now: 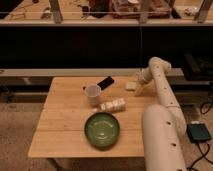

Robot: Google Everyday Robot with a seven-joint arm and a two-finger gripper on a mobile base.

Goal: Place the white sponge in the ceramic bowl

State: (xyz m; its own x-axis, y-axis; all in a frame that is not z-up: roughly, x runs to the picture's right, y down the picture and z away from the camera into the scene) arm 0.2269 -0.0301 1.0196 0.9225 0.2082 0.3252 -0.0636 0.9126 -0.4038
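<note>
The white sponge [131, 86] is a small off-white block lying flat on the wooden table [65, 125], at its far right. My gripper [138, 86] hangs from the white arm right beside the sponge, at its right edge, low over the table. The green ceramic bowl [102, 130] stands empty near the front middle of the table, well left of and nearer than the sponge.
A white cup [92, 94] stands in the middle of the table. A whitish segmented bar [111, 105] lies between the cup and the bowl. A black flat object [105, 81] lies at the far edge. My arm's thick white base [160, 140] covers the table's right front.
</note>
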